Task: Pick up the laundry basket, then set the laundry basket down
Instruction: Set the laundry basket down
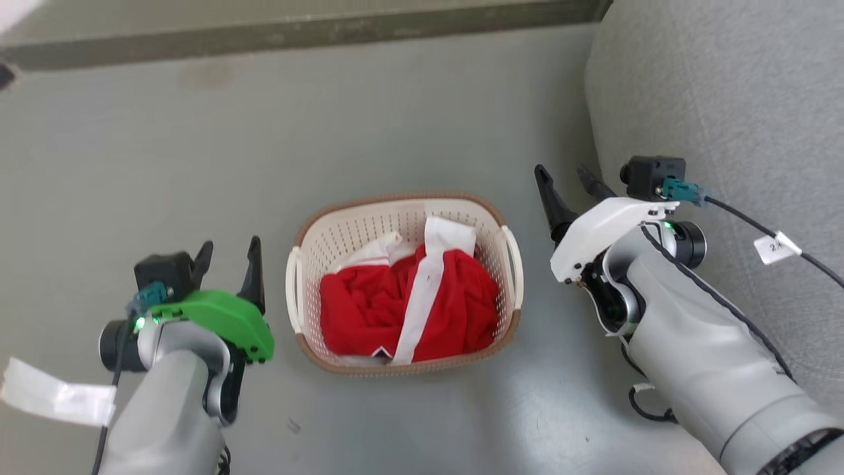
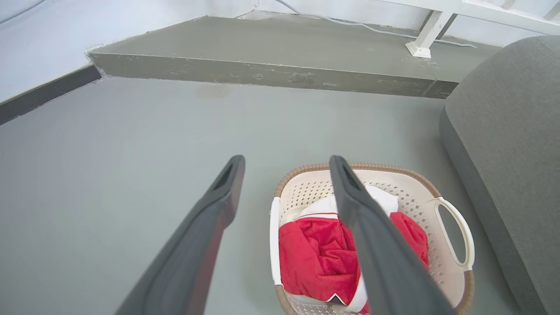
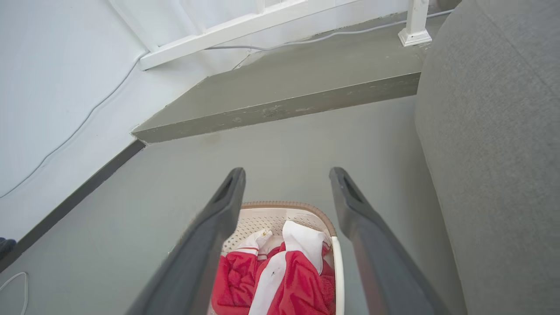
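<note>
Left gripper (image 1: 229,254) and right gripper (image 1: 564,181) gape empty at lower left and middle right, flanking the laundry basket (image 1: 402,196) on the floor (image 1: 395,119), centre frame. White cable tag (image 1: 777,247) at right begins "2"; rest unreadable.

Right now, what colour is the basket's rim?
Brown, woven-look rim on the laundry basket; clearest in head view.

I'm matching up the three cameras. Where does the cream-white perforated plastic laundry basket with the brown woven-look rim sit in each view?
Head view: the cream-white laundry basket at centre.
Left wrist view: basket lower right of centre.
Right wrist view: basket at bottom centre, cut by the edge.
Shared landmark: the grey fabric sofa along each view's right side.
</note>
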